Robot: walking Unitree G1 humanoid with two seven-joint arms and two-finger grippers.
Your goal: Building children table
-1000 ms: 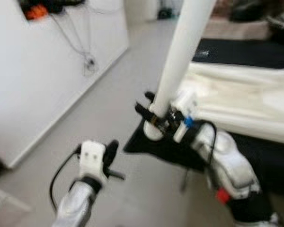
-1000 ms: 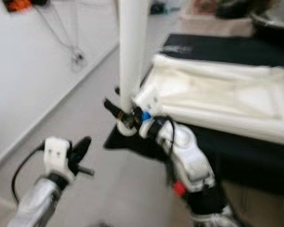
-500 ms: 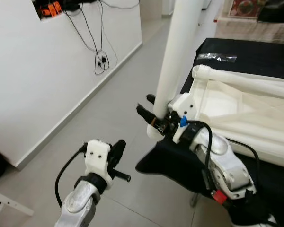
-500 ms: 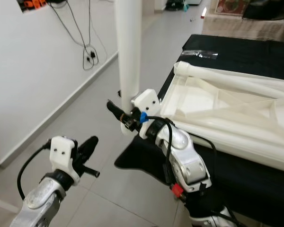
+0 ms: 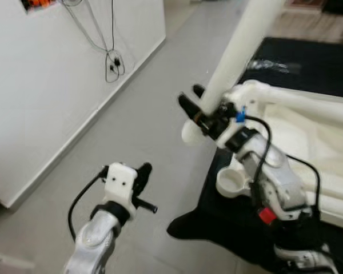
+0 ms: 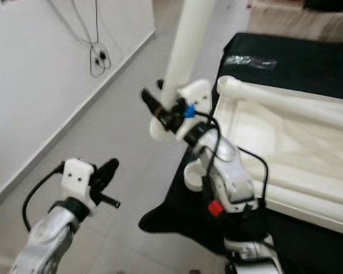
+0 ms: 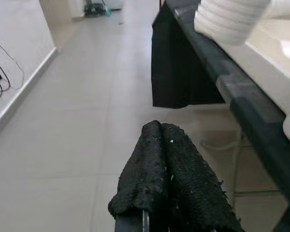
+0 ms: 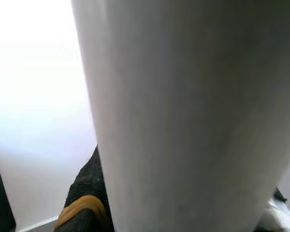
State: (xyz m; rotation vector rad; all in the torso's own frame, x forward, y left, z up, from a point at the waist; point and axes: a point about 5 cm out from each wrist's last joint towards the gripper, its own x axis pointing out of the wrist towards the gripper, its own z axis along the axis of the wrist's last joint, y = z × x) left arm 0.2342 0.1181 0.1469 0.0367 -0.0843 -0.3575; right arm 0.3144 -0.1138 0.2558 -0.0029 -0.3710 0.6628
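The right gripper [image 5: 203, 117] is clenched around the lower end of a long white cylindrical plastic table leg [image 5: 234, 63], which leans toward the upturned white plastic tabletop [image 6: 286, 148], its rounded foot hanging over the grey tiled floor [image 5: 131, 142] just beside the tabletop's near corner. The grasp sits low on the leg, probably so that this end can be steered into a socket while the long shaft swings free above. The tabletop lies underside up on a desk draped in black cloth [image 6: 177, 214], so its fittings face upward; a round white socket [image 5: 231, 181] at the near corner of the tabletop stands open just below the right forearm, and looks like the likely seat for the leg. The leg is not yet aligned with it, so the fitting step seems to be ahead. The left gripper [image 5: 140, 180] hovers over the floor, well apart from the tabletop, its black fingers [image 7: 166, 179] pressed together on nothing, seemingly kept out of the leg's way.
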